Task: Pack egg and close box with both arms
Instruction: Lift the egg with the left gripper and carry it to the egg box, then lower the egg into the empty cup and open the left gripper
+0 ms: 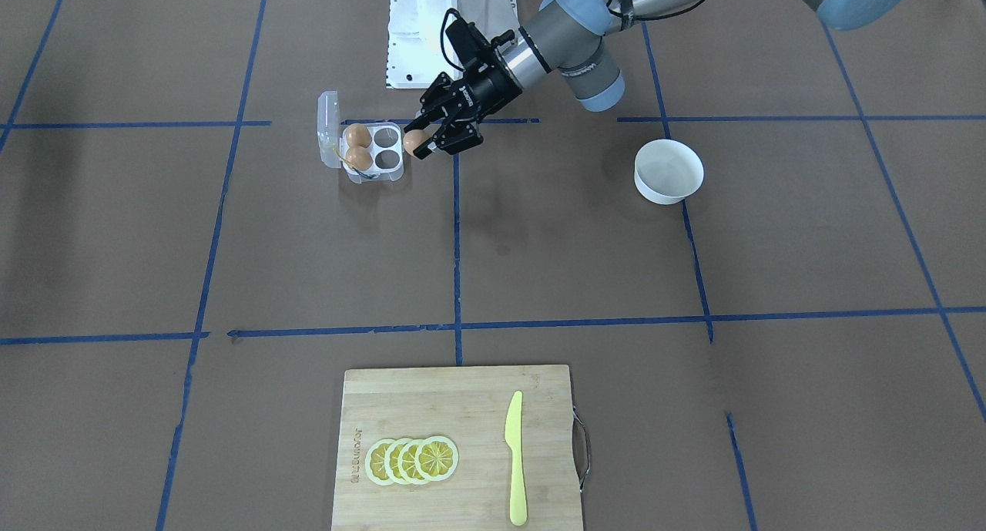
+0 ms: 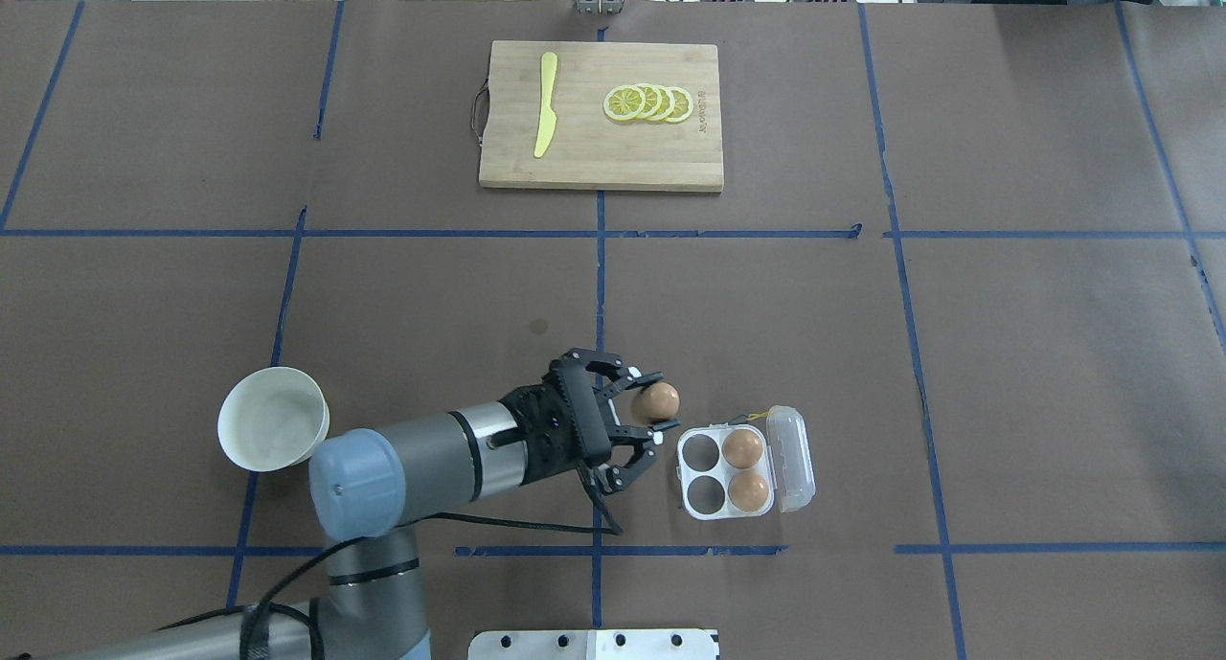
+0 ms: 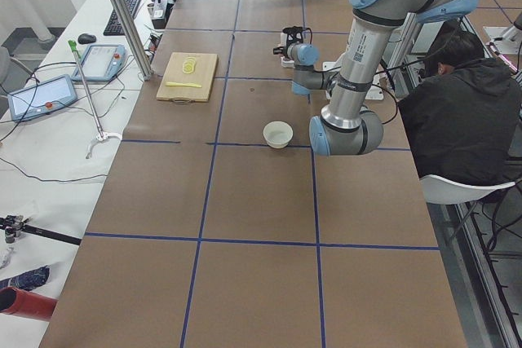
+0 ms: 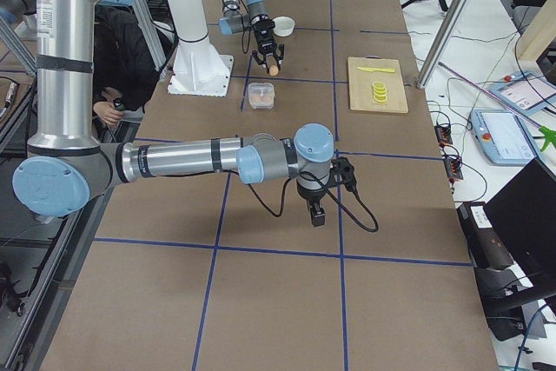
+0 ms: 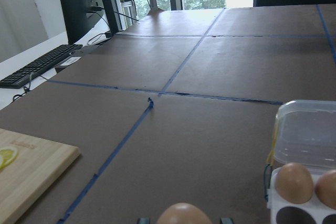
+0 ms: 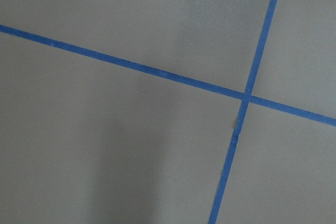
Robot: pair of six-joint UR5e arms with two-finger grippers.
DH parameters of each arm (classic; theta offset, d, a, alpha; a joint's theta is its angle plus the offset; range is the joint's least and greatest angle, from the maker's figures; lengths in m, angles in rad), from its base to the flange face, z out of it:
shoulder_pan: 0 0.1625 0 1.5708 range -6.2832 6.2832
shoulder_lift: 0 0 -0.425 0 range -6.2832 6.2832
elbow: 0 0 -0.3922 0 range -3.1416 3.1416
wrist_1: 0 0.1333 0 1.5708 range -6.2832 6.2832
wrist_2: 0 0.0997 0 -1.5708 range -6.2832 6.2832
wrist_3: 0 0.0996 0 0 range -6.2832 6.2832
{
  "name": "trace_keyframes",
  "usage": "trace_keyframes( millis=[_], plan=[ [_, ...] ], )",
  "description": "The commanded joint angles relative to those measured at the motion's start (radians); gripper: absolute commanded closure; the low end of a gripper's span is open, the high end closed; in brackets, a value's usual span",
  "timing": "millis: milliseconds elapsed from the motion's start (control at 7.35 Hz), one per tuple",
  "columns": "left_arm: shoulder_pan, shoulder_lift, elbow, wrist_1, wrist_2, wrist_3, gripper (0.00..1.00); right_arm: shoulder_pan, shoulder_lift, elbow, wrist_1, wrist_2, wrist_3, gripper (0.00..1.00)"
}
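Observation:
My left gripper is shut on a tan-brown egg and holds it above the table, just left of the box. The box is a clear plastic case with its hinged lid open to the right. Two brown eggs fill the cups on the lid side; the two cups nearer the gripper are empty. The front-facing view shows the held egg beside the box. In the left wrist view the egg is at the bottom edge. My right gripper hangs over bare table far from the box; I cannot tell its state.
A white bowl stands left of my left arm. A wooden cutting board with lemon slices and a yellow knife lies at the far side. Blue tape lines cross the brown table.

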State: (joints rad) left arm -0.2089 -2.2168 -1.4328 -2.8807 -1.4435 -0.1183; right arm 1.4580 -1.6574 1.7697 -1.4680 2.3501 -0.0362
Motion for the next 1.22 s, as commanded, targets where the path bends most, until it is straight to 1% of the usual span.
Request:
trace_keyframes(
  millis=[0, 272, 408, 544, 680, 816, 952, 1088],
  plan=[
    [0.031, -0.076, 0.086, -0.009, 0.012, 0.0, 1.0, 0.005, -0.008, -0.001, 0.0, 0.0, -0.002, 0.0],
    [0.031, -0.083, 0.091, -0.009, 0.012, 0.0, 1.0, 0.005, -0.008, -0.001, 0.0, 0.0, -0.001, 0.0],
    [0.029, -0.083, 0.091, -0.011, 0.011, 0.0, 0.93, 0.005, -0.008, -0.001, 0.0, 0.0, -0.001, 0.0],
    [0.028, -0.08, 0.089, -0.011, 0.011, 0.0, 0.83, 0.005, -0.008, -0.001, 0.0, 0.002, -0.001, 0.0],
    [0.028, -0.078, 0.089, -0.011, 0.012, 0.0, 0.57, 0.005, -0.008, -0.001, 0.0, 0.002, -0.001, 0.0],
    [0.026, -0.075, 0.089, -0.011, 0.014, 0.0, 0.4, 0.005, -0.01, -0.001, 0.0, 0.002, -0.001, 0.0],
    [0.025, -0.075, 0.089, -0.011, 0.014, 0.0, 0.29, 0.005, -0.01, -0.001, 0.0, 0.003, -0.001, 0.0],
    [0.026, -0.075, 0.089, -0.011, 0.014, 0.0, 0.25, 0.005, -0.01, -0.001, 0.0, 0.002, -0.001, 0.0]
  ],
)
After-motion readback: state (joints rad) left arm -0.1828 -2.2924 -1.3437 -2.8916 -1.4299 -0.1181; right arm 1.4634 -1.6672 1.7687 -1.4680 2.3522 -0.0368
